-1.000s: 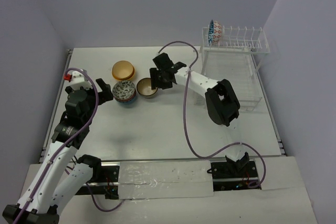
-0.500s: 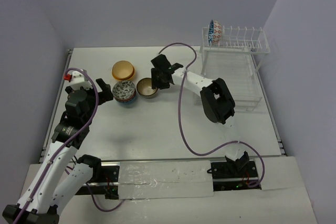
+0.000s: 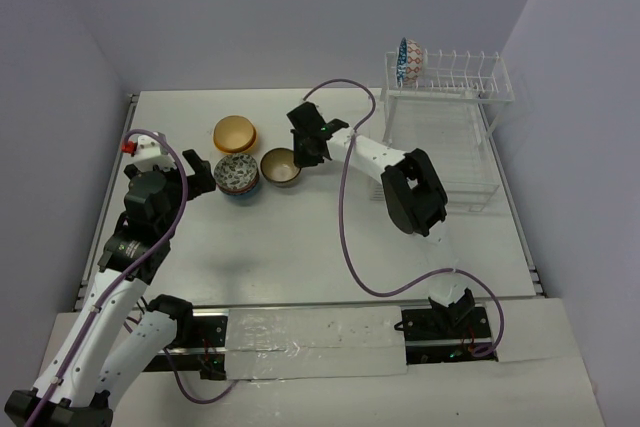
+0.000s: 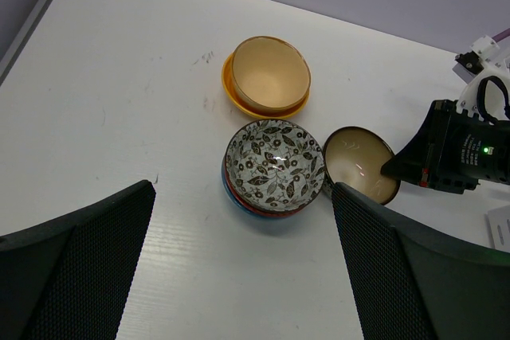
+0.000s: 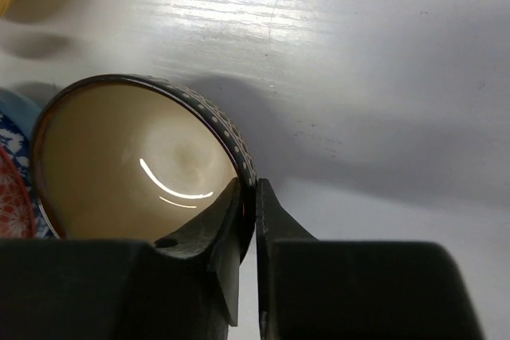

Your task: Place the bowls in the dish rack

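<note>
A brown bowl [image 3: 279,166] [image 4: 360,162] [image 5: 135,165] with a tan inside and a dotted dark rim sits on the table. My right gripper [image 3: 303,154] [image 5: 253,193] is shut on its right rim, one finger inside and one outside. Left of it stands a stack of bowls topped by a black-and-white floral one [image 3: 240,174] [image 4: 275,161]. An orange-yellow bowl [image 3: 235,133] [image 4: 267,76] lies behind them. My left gripper [image 3: 196,173] [image 4: 241,191] hangs open above the table, just short of the stack. The dish rack [image 3: 445,132] stands at the back right, with a patterned bowl [image 3: 409,62] upright in its top prongs.
The right arm's purple cable [image 3: 352,227] loops across the table's middle. The rack's lower tray [image 3: 470,182] reaches toward the table's right edge. A wall rises close behind the table.
My right gripper's jaws have closed onto the brown bowl's rim after edging toward it. The left arm has stayed still.
</note>
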Motion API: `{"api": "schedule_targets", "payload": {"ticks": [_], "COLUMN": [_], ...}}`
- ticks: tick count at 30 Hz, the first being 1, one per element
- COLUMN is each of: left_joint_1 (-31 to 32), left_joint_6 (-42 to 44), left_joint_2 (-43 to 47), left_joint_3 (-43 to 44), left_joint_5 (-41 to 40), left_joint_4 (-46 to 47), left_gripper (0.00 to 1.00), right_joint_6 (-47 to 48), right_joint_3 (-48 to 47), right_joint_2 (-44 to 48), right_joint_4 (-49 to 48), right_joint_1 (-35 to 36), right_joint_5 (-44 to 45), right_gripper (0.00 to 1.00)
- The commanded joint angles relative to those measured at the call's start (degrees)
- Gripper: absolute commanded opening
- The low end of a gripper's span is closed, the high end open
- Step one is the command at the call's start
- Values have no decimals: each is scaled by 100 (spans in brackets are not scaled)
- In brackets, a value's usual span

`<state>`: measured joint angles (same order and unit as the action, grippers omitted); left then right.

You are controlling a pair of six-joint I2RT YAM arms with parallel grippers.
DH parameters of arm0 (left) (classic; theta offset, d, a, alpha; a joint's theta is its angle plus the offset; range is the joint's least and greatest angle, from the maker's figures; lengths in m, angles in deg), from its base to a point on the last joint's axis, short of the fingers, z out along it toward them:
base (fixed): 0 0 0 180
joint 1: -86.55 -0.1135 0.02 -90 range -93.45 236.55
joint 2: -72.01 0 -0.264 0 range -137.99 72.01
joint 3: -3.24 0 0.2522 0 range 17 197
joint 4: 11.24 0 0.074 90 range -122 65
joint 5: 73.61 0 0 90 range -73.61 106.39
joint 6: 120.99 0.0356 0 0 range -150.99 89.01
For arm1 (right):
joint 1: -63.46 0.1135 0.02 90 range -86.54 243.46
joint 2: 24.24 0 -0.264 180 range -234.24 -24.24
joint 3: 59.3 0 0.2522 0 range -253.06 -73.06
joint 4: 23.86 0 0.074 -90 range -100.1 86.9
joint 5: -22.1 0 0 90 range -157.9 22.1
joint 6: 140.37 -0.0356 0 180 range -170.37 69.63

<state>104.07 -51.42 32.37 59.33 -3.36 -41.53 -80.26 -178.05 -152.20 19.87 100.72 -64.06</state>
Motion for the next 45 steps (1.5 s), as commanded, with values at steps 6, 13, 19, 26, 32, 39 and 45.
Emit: {"api": "schedule_targets", "payload": {"ticks": [6, 13, 19, 26, 32, 39, 45], "left_joint_1": [24, 24, 24, 24, 24, 32, 32], "left_joint_6": [47, 47, 56, 56, 56, 65, 65], "left_joint_2": [17, 17, 44, 53, 53, 53, 53], "left_joint_3": [-75, -75, -67, -75, -75, -75, -75], "left_joint_5": [94, 103, 94, 111, 68, 103, 76], "left_joint_4": [230, 238, 239, 247, 238, 247, 221], "left_gripper": [99, 99, 99, 99, 99, 99, 99], "right_joint_6": [115, 747, 1818, 3617, 5979, 9018, 9475], "right_joint_3": [-285, -101, -705, -1269, -849, -125, -522], "right_joint_2": [157, 1334, 2529, 2978, 3312, 3279, 2830], "right_joint_4": [-36, 139, 641, 475, -1368, -5186, -5432], "right_joint_1": [10, 10, 1, -183, -578, -1088, -1352], "right_joint_5": [337, 898, 2784, 5362, 6759, 7201, 7087], "right_gripper": [0, 0, 0, 0, 0, 0, 0]}}
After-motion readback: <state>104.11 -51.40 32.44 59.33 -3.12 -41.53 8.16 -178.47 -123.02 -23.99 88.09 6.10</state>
